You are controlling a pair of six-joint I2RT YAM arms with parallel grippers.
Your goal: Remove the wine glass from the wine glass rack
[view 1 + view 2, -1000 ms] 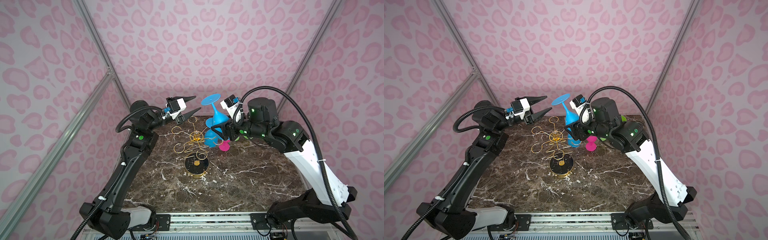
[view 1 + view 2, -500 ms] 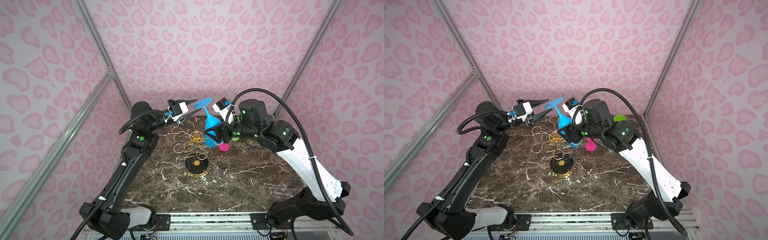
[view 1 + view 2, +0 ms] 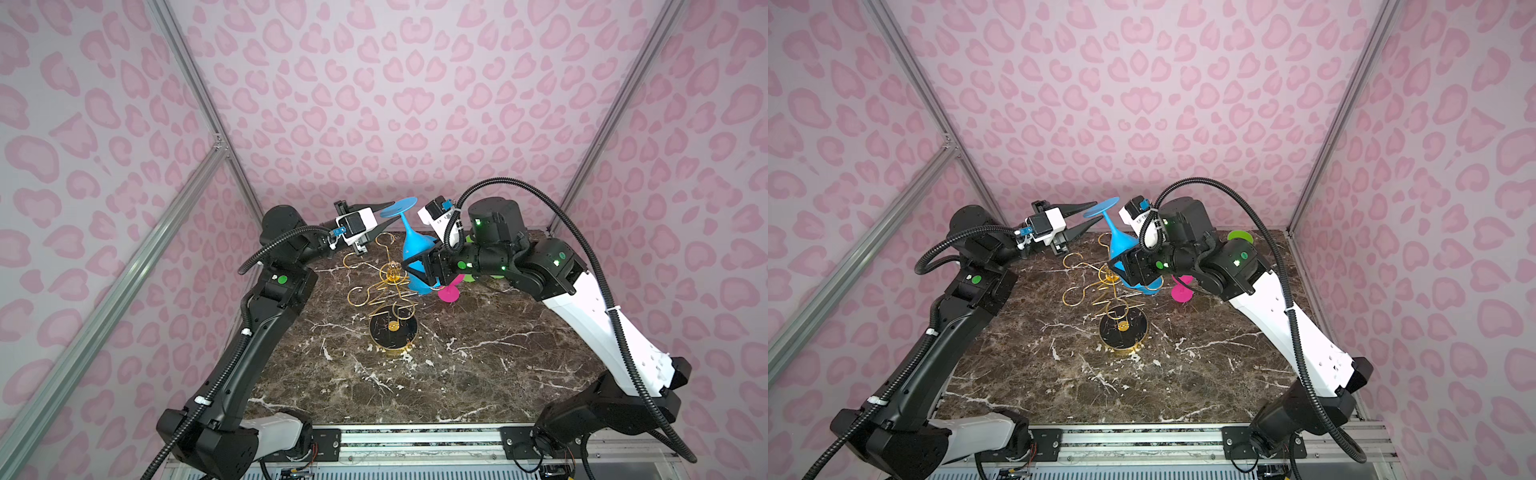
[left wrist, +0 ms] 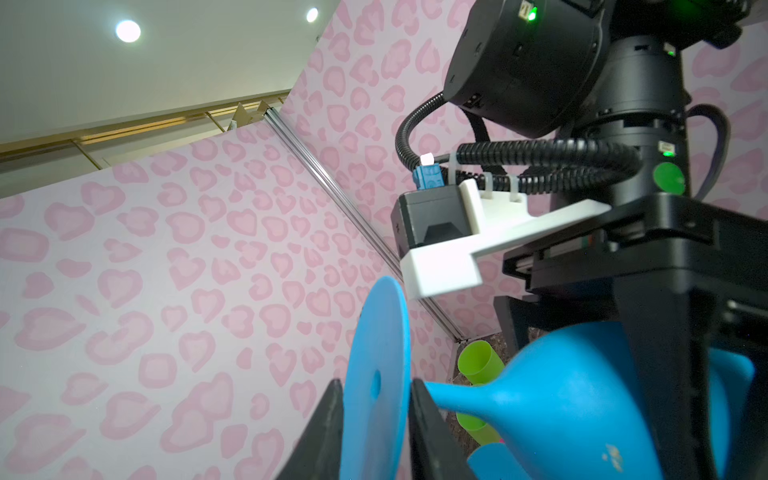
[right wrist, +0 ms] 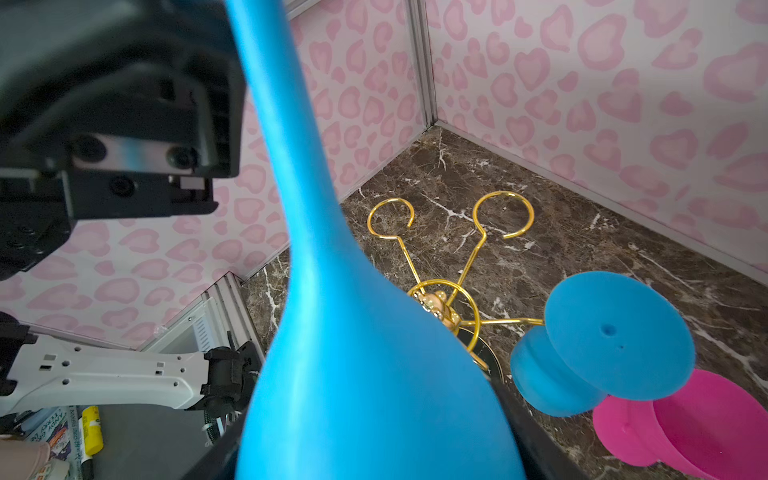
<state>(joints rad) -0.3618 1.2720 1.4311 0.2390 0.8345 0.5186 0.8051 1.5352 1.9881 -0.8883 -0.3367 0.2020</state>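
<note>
The right hand is squeezing the glass by its bowl while the left hand is sitting around the foot, grip unclear, needing a firm pinch before any letting go.

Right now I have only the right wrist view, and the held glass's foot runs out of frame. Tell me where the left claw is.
Observer: The left claw straddles the blue wine glass's foot, one finger each side; contact I cannot tell.
Operator: Report what's beyond my arm.
Observer: Something green, a cup or glass, sits near the table's back right corner.
Operator: Now the rack.
Observer: The wine glass rack stands upright, its whole black base visible, nearer the front than the glass.
</note>
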